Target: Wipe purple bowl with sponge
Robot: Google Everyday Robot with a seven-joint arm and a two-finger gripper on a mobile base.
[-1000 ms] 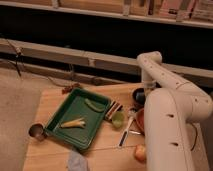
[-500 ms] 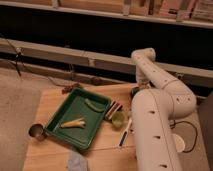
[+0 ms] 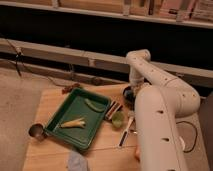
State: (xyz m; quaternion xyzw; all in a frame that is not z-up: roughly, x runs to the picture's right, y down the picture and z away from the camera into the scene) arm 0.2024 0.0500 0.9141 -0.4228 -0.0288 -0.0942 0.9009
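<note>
We see wooden worktop [image 3: 55,102] w/ green tray [image 3: 75,136] at centre; inside it, green pod-like item [image 3: 93,105] and pale corn-like piece [image 3: 73,122]. Small green cup [image 3: 118,119] just right of tray. White arm [image 3: 155,95] fills right side, bends down toward worktop's back right. Hand [image 3: 133,93] low there, over dark bowl [image 3: 128,94]; bowl colour unclear. Grip state: we can't tell. Grey-blue sponge-like lump [image 3: 77,161] at front edge, well apart from hand. Small metal cup [image 3: 36,131] left of tray.
</note>
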